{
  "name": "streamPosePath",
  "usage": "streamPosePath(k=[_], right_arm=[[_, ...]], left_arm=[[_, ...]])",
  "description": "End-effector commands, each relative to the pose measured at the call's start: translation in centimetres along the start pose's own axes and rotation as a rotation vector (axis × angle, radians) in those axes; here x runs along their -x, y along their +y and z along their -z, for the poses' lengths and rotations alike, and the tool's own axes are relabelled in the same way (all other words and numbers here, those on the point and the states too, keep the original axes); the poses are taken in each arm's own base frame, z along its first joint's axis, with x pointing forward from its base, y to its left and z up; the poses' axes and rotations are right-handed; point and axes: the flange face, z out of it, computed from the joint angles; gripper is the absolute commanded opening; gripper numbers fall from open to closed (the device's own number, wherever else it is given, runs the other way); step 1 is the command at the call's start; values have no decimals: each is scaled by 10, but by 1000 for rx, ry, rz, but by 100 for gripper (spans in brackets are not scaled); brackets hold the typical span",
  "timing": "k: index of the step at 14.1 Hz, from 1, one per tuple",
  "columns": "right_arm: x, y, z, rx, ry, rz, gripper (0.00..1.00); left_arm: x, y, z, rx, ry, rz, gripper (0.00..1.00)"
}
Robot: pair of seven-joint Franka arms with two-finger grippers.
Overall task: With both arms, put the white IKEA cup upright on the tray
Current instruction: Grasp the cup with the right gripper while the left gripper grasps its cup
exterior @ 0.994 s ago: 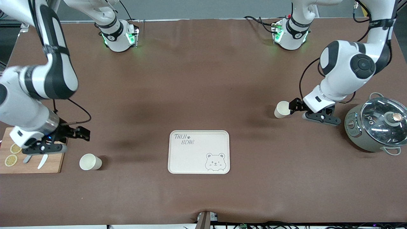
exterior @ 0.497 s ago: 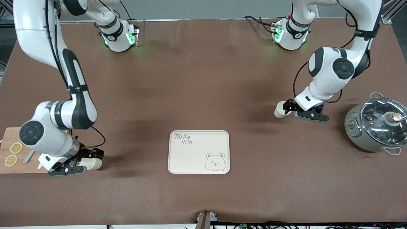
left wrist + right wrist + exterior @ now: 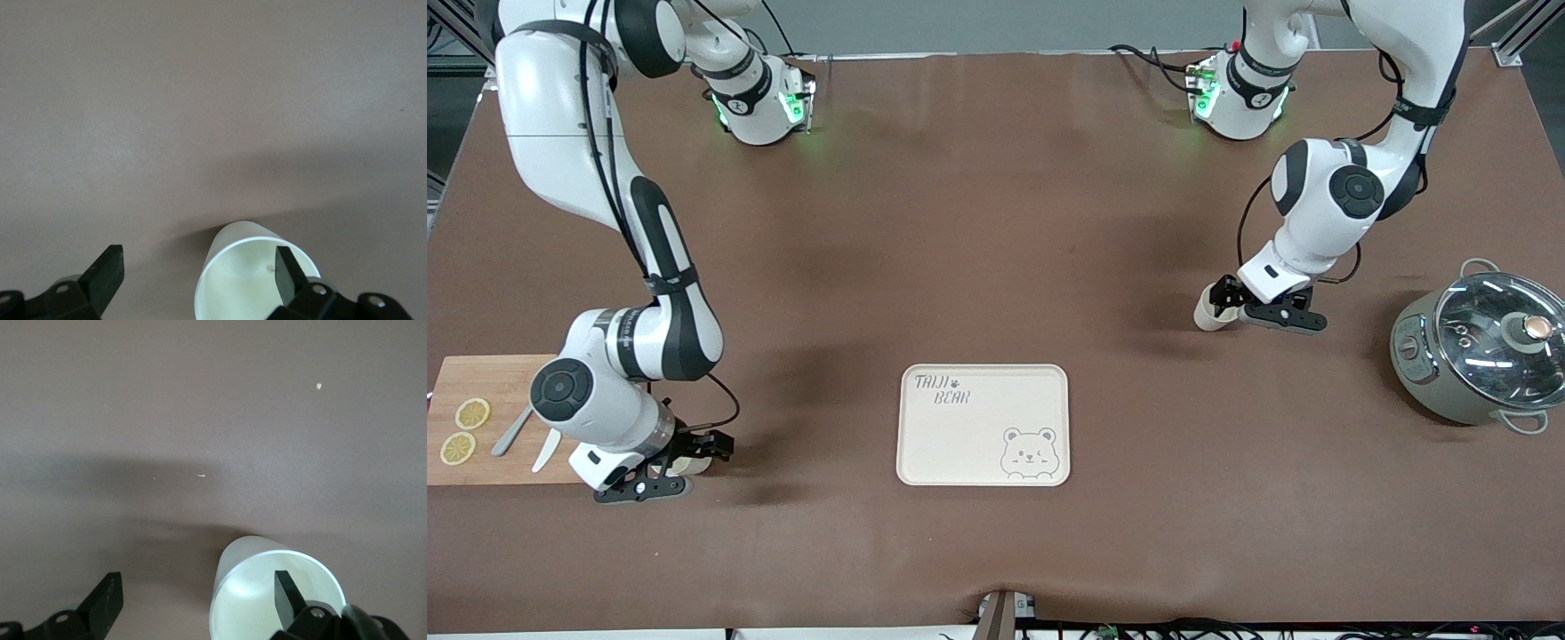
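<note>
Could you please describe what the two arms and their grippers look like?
Both arms are glossy white, rounded segments with black bands and round dark joint caps; thin black cables run along them, and the bases glow green. The left gripper and right gripper are small, black and two-fingered, on black brackets with silver screws; the fingers are flat and tapered.

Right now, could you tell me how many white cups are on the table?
2. One cup lies at the left gripper; the other cup lies beside the cutting board, at the right gripper. None appears hidden.
</note>
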Motion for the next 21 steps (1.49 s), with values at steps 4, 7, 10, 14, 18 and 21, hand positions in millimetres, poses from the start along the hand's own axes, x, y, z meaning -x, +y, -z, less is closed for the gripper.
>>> streamPosePath(k=[4,7,10,14,18,21], right_arm=[[-2,6,-5,6,-13,78,54],[-2,7,-4,6,-13,93,18],[-2,7,-4,6,-15,92,0],[-4,5,0,-3,-4,78,0],[-14,-19,17,-5,25,38,0],[-21,-59,32,-13,10,-15,0]], left_arm=[[13,0,-22,-4,29,-16,100],[20,-2,-37,-8,49,-20,100],[24,-2,-43,-8,44,-23,1],[26,-3,-46,-9,38,-32,0],[24,-2,-41,-9,47,-29,0],[10,-1,-31,-9,75,-22,0]])
